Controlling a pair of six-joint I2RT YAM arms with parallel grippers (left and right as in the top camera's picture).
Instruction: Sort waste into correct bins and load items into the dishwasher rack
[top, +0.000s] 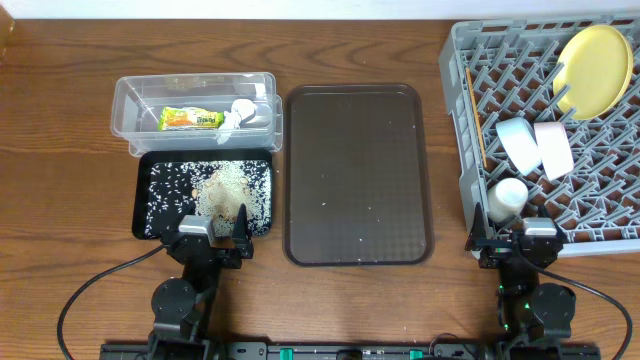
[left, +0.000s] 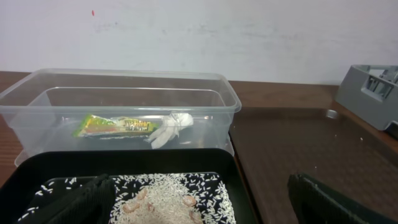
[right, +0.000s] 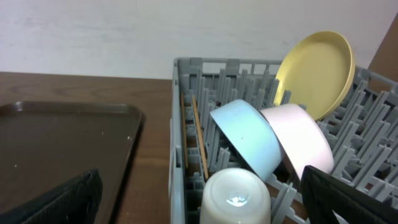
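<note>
The snack wrapper (top: 191, 118) (left: 112, 125) and crumpled white scrap (top: 236, 113) (left: 169, 127) lie in the clear tub (top: 135, 92) (left: 124, 78). Rice grains (top: 225, 190) (left: 168, 199) lie heaped in the black tray (top: 143, 215) (left: 124, 163). The yellow plate (top: 594, 56) (right: 316, 73), light blue bowl (top: 516, 143) (right: 245, 138), pale pink bowl (top: 553, 148) (right: 297, 144) and chopsticks (top: 477, 115) (right: 199, 143) stand in the grey rack (top: 455, 120) (right: 177, 143). My left gripper (top: 213, 237) (left: 199, 208) is open over the black tray's near edge. My right gripper (top: 512, 238) (right: 199, 199) is open at the rack's near edge.
A dark brown serving tray (top: 355, 175) (left: 298, 143) (right: 56, 143) with a few stray grains lies between the bins and the rack. A white cup (top: 507, 196) (right: 236, 196) sits upside down in the rack's near corner, right before my right gripper.
</note>
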